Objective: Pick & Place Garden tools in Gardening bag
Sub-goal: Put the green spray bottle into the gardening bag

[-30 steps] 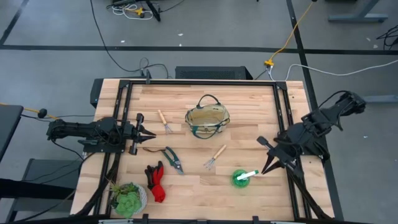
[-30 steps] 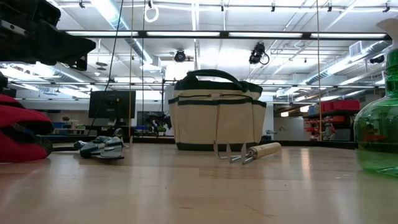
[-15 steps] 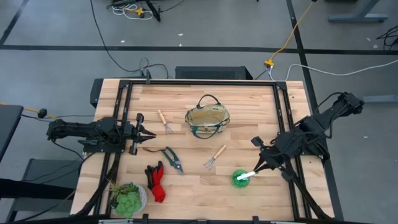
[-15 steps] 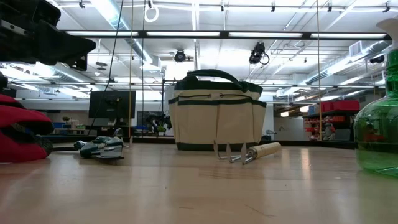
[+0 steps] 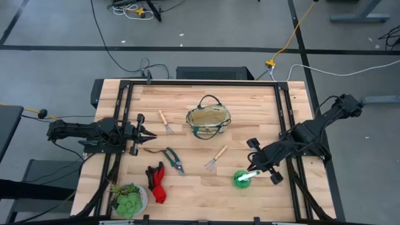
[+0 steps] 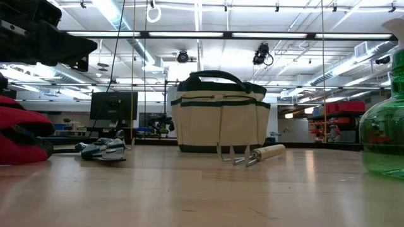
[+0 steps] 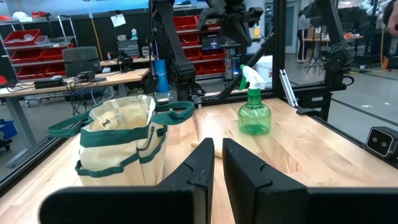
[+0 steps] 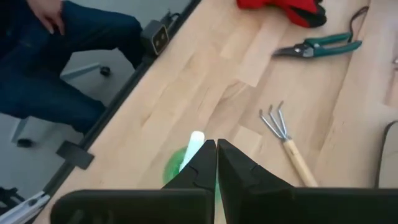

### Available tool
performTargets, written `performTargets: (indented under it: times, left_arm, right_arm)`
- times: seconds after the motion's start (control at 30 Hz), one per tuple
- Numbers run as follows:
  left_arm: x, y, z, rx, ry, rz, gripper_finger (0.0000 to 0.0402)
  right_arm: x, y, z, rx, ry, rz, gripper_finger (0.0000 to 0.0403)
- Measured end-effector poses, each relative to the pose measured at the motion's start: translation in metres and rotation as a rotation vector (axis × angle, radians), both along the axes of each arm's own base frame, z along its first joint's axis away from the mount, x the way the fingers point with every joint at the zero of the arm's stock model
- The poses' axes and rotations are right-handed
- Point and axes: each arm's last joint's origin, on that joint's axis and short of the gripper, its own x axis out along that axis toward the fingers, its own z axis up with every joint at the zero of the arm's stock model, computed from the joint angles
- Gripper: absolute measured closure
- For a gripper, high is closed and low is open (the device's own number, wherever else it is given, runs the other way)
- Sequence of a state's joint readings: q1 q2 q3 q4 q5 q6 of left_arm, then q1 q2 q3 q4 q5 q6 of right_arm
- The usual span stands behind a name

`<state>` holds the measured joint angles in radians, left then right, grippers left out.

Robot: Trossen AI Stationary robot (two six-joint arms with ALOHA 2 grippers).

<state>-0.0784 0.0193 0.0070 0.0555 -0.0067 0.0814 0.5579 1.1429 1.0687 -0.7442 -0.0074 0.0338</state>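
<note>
The tan gardening bag (image 5: 208,120) with green trim stands upright at the table's middle back. One wooden-handled fork (image 5: 165,122) lies to its left and the other (image 5: 215,158) in front of it. The green-handled shears (image 5: 172,159) and the red-and-black gloves (image 5: 156,182) lie at the near left. The green spray bottle (image 5: 241,179) with a white head stands at the near right. My right gripper (image 5: 253,170) is shut and hovers just over the bottle's white head (image 8: 196,144). My left gripper (image 5: 153,134) is slightly open and empty at the table's left edge.
A leafy plant in a pale pot (image 5: 128,199) stands at the near left corner. A dark frame rail (image 5: 284,119) runs along the table's edges. A seated person's legs (image 8: 56,56) show beyond the table's edge in the right wrist view.
My right gripper has gone from the table's right edge toward the left, and its wrist has turned. It now stands over the green spray bottle. The bottle and the other tools have stayed in place.
</note>
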Motion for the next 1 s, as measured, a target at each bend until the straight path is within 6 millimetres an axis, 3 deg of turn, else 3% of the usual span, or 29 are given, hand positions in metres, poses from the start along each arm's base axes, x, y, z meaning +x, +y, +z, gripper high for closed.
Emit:
performTargets:
  times: [0.4,1.0]
  left_arm:
    - [0.0000,0.0000,0.0000,0.000,0.000,0.000,0.0360]
    - [0.0000,0.0000,-0.0001,0.000,0.000,0.000,0.0360]
  right_arm:
    - [0.0014,0.0010,-0.0021,0.000,0.015,-0.008,0.0359]
    - [-0.0006,-0.0003,-0.0040,-0.001,0.050,-0.028,0.0209]
